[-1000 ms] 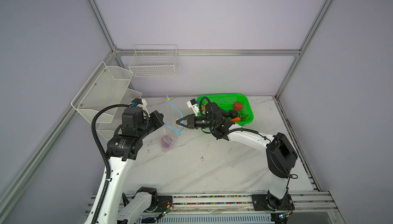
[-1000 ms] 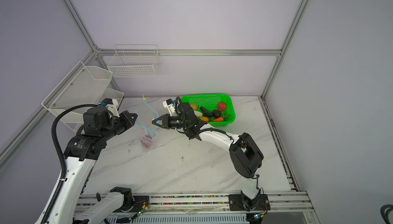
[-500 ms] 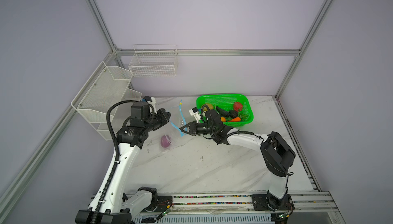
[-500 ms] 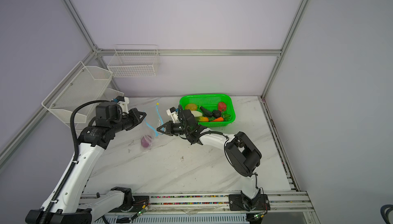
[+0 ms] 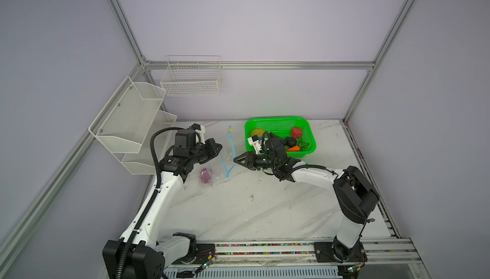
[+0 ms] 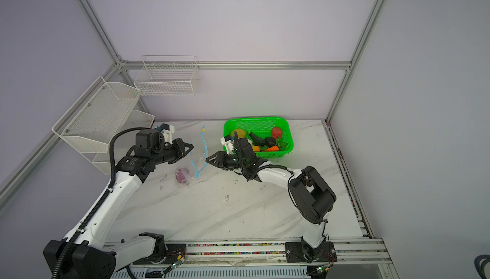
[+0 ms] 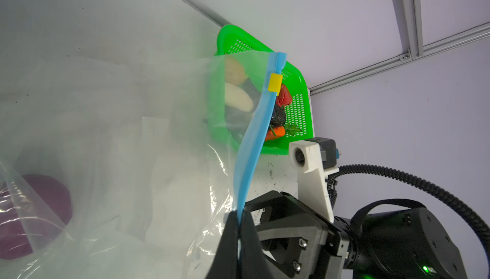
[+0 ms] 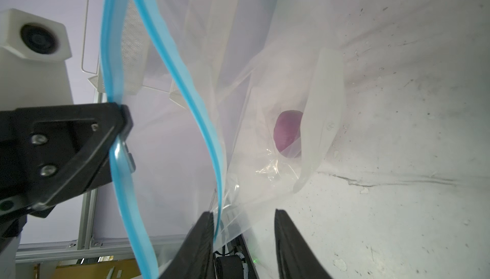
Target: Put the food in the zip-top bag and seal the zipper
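The clear zip-top bag (image 5: 226,158) (image 6: 196,158) hangs between both grippers, its bottom resting on the table. A purple onion (image 5: 206,176) (image 8: 288,132) lies inside it. My left gripper (image 5: 219,147) (image 7: 238,218) is shut on one side of the light blue zipper (image 7: 254,132) below the yellow slider (image 7: 275,82). My right gripper (image 5: 236,159) (image 8: 244,218) is open, and the zipper's other side (image 8: 185,92) rests against one finger. The bag's mouth gapes. The rest of the food sits in the green basket (image 5: 275,120): a red pepper (image 5: 296,132), a carrot (image 5: 293,148) and a potato (image 5: 257,132) among it.
White mesh shelves (image 5: 127,121) stand at the table's left edge close behind my left arm. A wire basket (image 5: 191,79) hangs on the back wall. The green basket (image 6: 256,119) sits right behind my right wrist. The table's front rail (image 5: 265,246) runs along the near edge.
My right gripper has opened and let go of the zipper's side. Both grippers and the bag have shifted right and the left arm has come down.
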You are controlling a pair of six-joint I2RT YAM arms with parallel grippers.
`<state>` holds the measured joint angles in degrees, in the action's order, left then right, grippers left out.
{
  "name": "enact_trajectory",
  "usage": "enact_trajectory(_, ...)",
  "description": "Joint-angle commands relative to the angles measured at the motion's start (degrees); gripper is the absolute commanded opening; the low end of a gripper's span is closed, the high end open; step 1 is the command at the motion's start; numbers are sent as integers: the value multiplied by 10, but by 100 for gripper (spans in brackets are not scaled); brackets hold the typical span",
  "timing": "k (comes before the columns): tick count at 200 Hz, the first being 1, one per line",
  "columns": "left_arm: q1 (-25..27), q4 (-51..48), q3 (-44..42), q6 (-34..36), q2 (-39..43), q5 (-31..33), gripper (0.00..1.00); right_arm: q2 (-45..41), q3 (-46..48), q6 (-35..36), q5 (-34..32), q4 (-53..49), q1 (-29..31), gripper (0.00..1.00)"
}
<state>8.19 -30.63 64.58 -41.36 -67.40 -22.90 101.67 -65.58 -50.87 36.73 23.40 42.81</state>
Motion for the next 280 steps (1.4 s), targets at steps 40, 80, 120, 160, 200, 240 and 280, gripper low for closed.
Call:
enact_trajectory(40,9,56,-26,-5,-11,-45,0,-82,-54,183,-119,-223,-35,49)
enact_trajectory(80,10,67,-33,1,-21,-59,0,-36,-144,333,-202,-333,-89,52)
enact_trajectory(120,12,70,-23,5,-35,-79,0,59,-273,443,-265,-438,-129,52)
enact_trajectory(160,17,75,-18,9,-51,-90,0,152,-382,508,-300,-494,-162,51)
enact_trajectory(200,20,79,-18,11,-61,-92,0,232,-471,571,-346,-574,-188,50)
enact_trajectory(240,24,80,-10,11,-76,-97,0,310,-563,631,-389,-656,-202,54)
enact_trajectory(280,26,85,-14,9,-81,-99,0,360,-629,651,-372,-704,-208,54)
